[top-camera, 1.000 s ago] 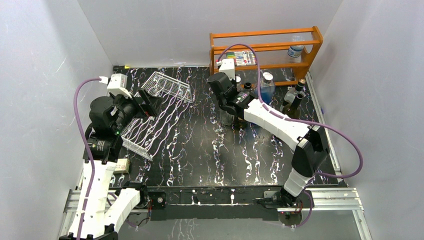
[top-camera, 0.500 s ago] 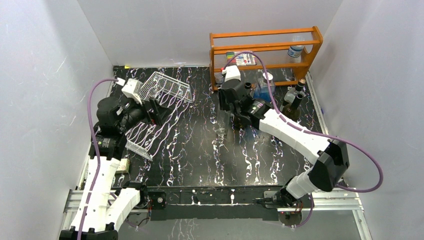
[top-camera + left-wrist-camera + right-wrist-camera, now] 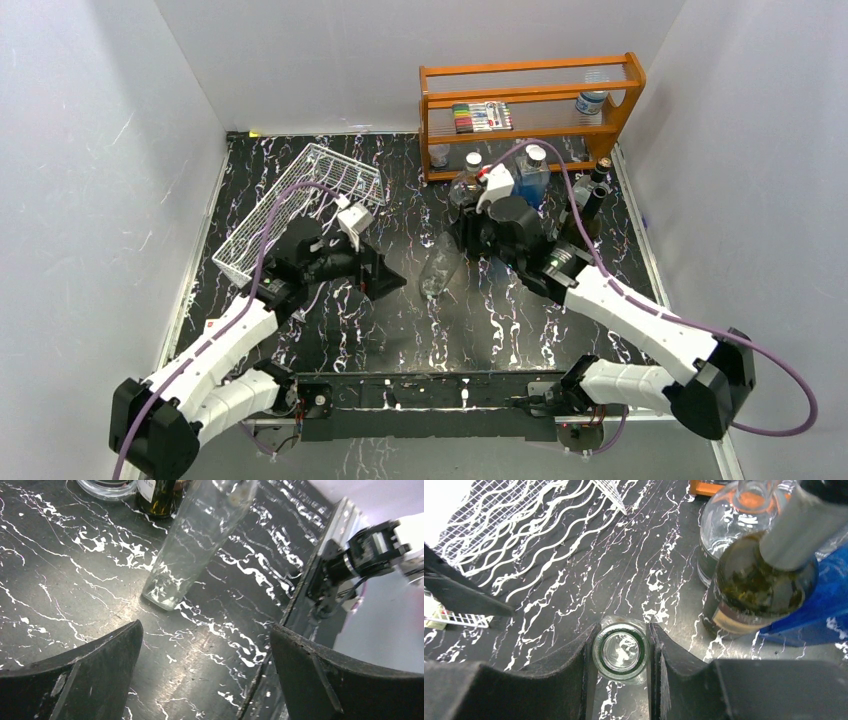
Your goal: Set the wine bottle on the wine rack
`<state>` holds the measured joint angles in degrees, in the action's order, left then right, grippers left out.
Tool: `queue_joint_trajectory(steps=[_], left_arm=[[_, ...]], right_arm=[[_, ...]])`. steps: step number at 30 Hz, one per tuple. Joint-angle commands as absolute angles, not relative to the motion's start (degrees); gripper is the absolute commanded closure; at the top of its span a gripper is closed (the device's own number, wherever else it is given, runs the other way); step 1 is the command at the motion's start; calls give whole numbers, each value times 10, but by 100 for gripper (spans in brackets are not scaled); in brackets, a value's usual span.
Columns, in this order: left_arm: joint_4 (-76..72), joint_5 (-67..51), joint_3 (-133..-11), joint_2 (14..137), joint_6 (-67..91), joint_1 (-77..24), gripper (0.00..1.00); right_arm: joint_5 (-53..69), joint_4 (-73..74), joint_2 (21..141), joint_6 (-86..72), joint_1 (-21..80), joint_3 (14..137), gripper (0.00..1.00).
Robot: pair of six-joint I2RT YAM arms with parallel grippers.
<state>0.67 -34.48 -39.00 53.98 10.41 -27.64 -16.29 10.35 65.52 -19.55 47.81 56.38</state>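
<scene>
A clear glass wine bottle (image 3: pixel 438 265) stands tilted on the black marbled table, near its middle. My right gripper (image 3: pixel 460 238) is shut on the bottle's neck; in the right wrist view the open mouth (image 3: pixel 620 652) sits between the two fingers (image 3: pixel 569 680). My left gripper (image 3: pixel 386 281) is open and empty, just left of the bottle; in the left wrist view the bottle (image 3: pixel 192 550) is ahead of the spread fingers (image 3: pixel 95 665). The white wire wine rack (image 3: pixel 300 195) lies at the back left and also shows in the right wrist view (image 3: pixel 499 540).
An orange wooden shelf (image 3: pixel 530 100) stands at the back right. In front of it are a blue bottle (image 3: pixel 533 172), a clear round bottle (image 3: pixel 734 520) and dark wine bottles (image 3: pixel 585 205); one dark bottle (image 3: pixel 764 580) is close to my right gripper.
My left arm has swung from the rack to the middle of the table, left of the bottle. My right arm has moved nearer, holding the clear bottle, which now leans.
</scene>
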Motion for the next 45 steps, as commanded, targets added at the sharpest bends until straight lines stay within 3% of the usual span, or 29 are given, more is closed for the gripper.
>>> queue_joint_trajectory(steps=[1, 5, 15, 26, 28, 32, 39, 40, 42, 45], left_arm=[[-69, -291, -368, 562, 32, -316, 2], [-84, -294, -366, 610, -16, -329, 2], [-117, -431, -397, 737, -140, -351, 2], [-243, -456, -380, 825, -74, -357, 3], [-255, -451, -374, 828, -58, -357, 7], [-251, -466, -363, 843, -55, -358, 25], [-272, -465, -343, 851, -78, -374, 29], [-273, -464, -342, 849, -85, -374, 32], [-260, -465, -345, 844, -117, -375, 50], [-208, -441, -366, 836, -176, -375, 95]], right_arm=[[-148, 62, 597, -258, 480, 509, 84], [-143, 61, 565, -306, 480, 484, 84], [-115, 52, 544, -324, 479, 463, 84], [-69, 7, 555, -349, 480, 452, 85], [-68, 5, 555, -347, 480, 451, 84], [-66, 5, 559, -345, 480, 453, 84], [-63, 7, 557, -343, 480, 457, 83], [-64, 8, 557, -343, 480, 457, 83], [-61, 9, 557, -344, 480, 456, 77], [-53, 19, 551, -342, 480, 456, 58]])
